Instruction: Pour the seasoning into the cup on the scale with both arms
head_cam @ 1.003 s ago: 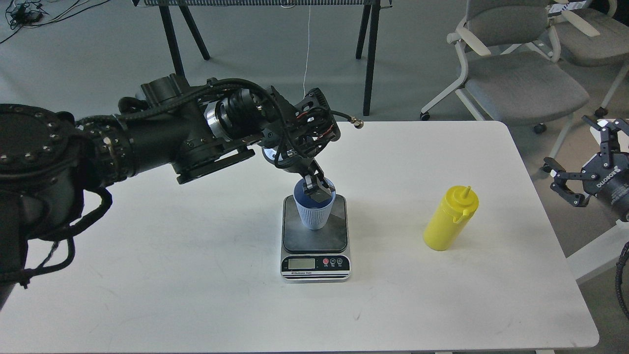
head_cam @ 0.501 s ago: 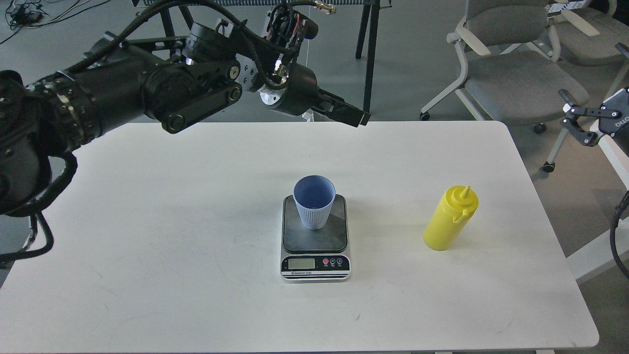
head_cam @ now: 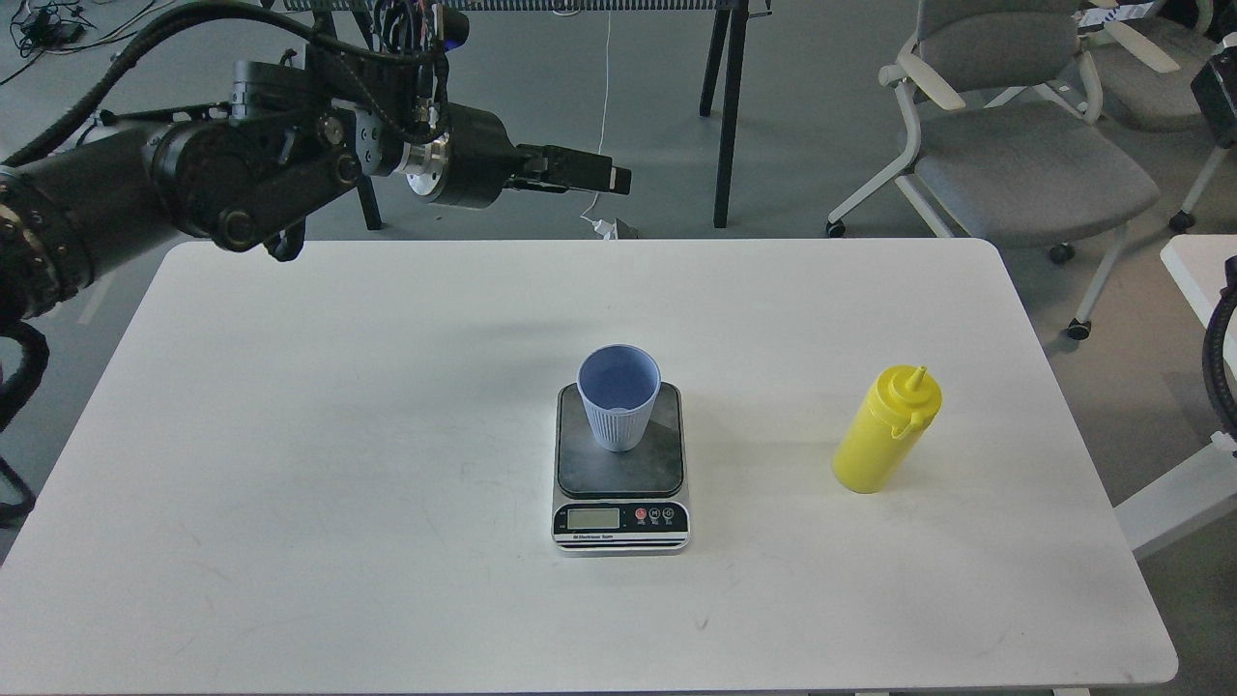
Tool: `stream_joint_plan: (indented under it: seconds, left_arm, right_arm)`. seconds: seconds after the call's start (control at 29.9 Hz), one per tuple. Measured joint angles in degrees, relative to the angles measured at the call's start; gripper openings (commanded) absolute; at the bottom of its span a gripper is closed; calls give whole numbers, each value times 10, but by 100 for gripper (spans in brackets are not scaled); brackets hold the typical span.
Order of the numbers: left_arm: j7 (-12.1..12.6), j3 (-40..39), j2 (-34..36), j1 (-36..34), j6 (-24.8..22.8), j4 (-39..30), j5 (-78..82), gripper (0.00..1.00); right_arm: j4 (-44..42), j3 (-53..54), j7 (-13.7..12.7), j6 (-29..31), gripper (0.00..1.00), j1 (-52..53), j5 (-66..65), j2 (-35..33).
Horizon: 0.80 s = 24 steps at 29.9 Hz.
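Observation:
The light blue ribbed cup stands upright on the dark platform of the scale, near its back edge, with nothing touching it. The yellow seasoning bottle stands upright on the table to the right of the scale, nozzle up. My left gripper is raised above the table's far edge, up and left of the cup, pointing right and holding nothing. It is seen side-on, so its fingers cannot be told apart. Of my right gripper only a black piece shows at the top right edge.
The white table carries only the scale, cup and bottle. Grey chairs stand behind its right corner. Black table legs stand behind its far edge. A second white surface lies at the right.
My left gripper let go of the cup's rim, rose and drew back up and left beyond the table's far edge. My right gripper rose from beside the table to the top right edge.

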Motion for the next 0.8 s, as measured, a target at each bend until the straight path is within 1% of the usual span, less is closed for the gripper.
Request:
stream_joint_plan:
  seconds: [0.1,0.23,0.53,0.8]
  left_arm:
    - [0,0,-1,10,0,0,1,99]
    - [0,1,1,27,0,0,4,99]
    - [0,2,9,57,0,1,8,99]
    - [0,1,8,75,0,1,8,99]
  right_arm:
    - [40,5,0,0,99,-46,45,0]
    - [79,6,0,0,99,-113,65,1]
    - [167,33,2,0,99,-281,67,2]
    - [201,31,1,0,99,-407,38,-1]
